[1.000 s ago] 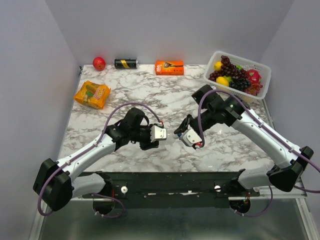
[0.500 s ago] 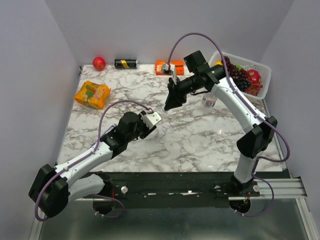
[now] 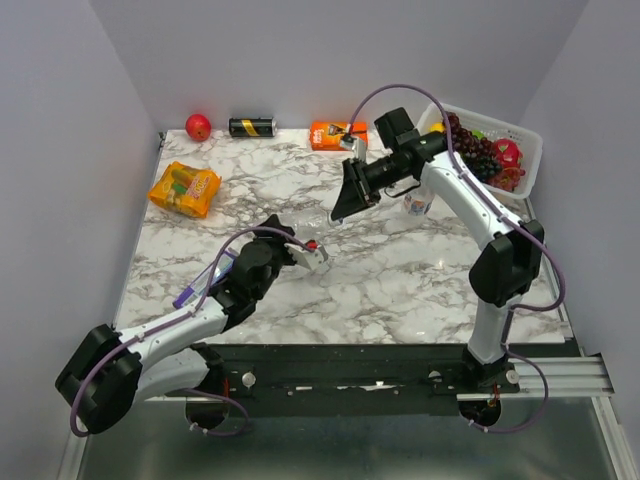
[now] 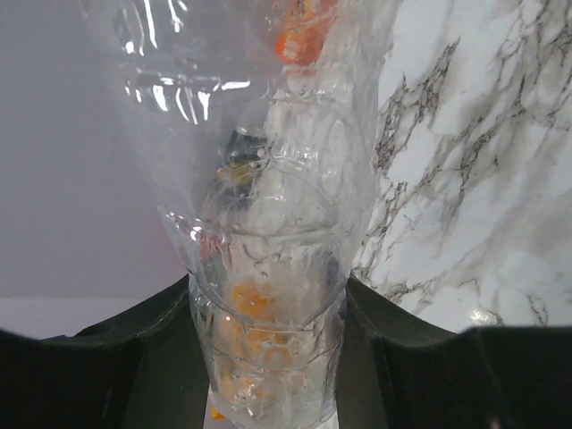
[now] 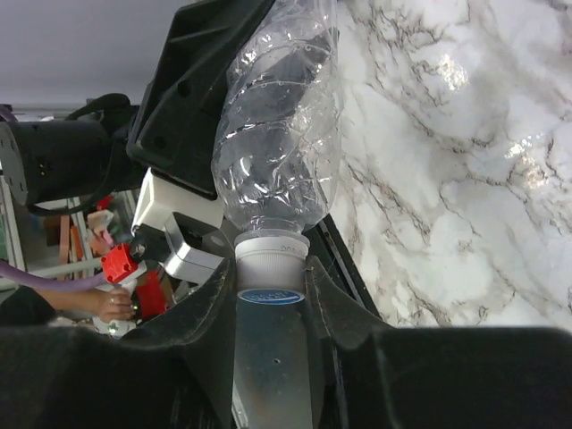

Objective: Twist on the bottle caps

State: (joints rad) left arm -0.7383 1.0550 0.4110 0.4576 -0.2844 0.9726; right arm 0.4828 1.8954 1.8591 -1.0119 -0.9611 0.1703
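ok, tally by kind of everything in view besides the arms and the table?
clear bottles: 2 (held bottle, standing bottle)
bottle cap: 1 in view, on the held bottle
drink can: 1
orange box: 1
snack bag: 1
red apple: 1
fruit basket: 1
purple-and-white pack: 1
total: 9
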